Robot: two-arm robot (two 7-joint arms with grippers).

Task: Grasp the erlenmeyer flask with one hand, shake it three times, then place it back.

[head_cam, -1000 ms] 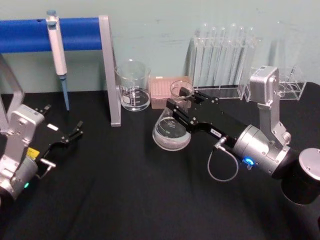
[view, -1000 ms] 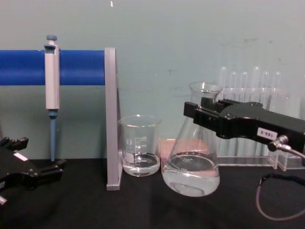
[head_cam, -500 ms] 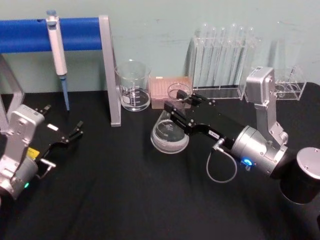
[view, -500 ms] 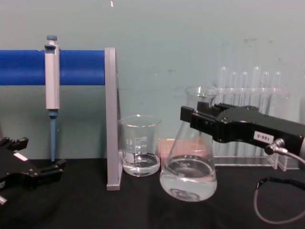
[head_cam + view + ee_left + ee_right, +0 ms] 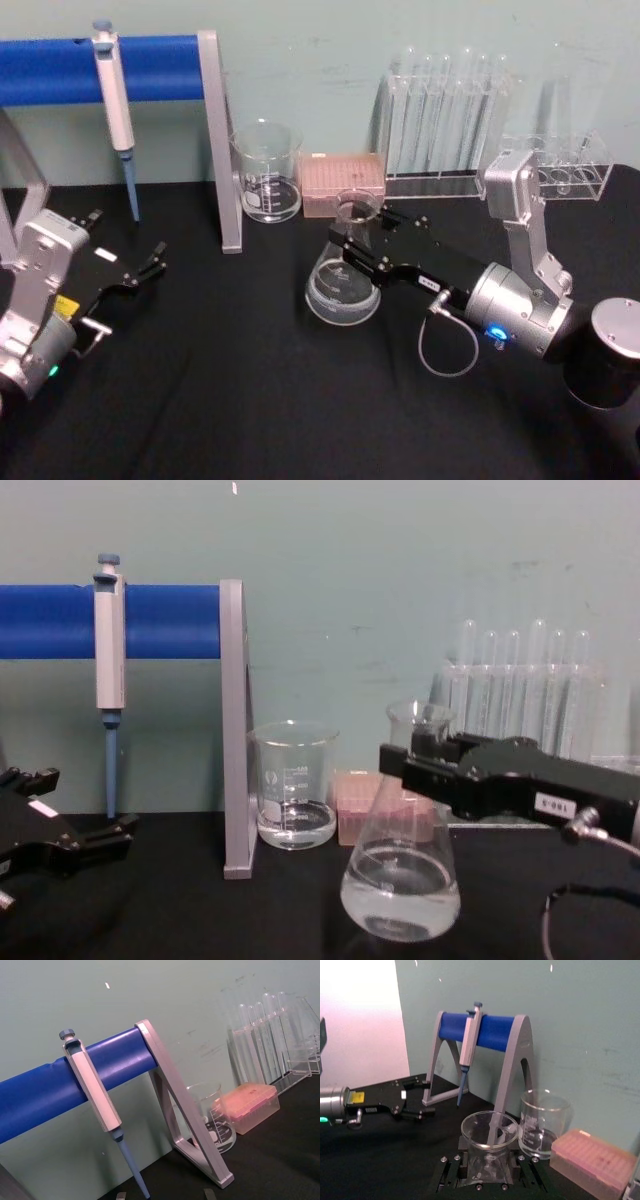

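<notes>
The erlenmeyer flask [image 5: 343, 282] is clear glass with some clear liquid in its wide base, and it is held upright over the middle of the black cloth. My right gripper [image 5: 362, 243], the hand, is shut on its neck just below the flared rim. In the chest view the flask [image 5: 400, 885] hangs low under the right gripper [image 5: 418, 763]. The right wrist view looks down on the flask's rim [image 5: 490, 1130] between the fingers. My left gripper [image 5: 125, 242] stays parked at the left, open with nothing in it.
A glass beaker [image 5: 266, 172] and a pink tip box [image 5: 343, 180] stand just behind the flask. A blue-barred stand [image 5: 218, 140] holding a pipette [image 5: 115, 100] is at the back left. The test tube rack [image 5: 445, 130] is at the back right.
The right gripper has brought the flask down and toward me, from raised and tilted to upright and low over the cloth. The left arm has not moved.
</notes>
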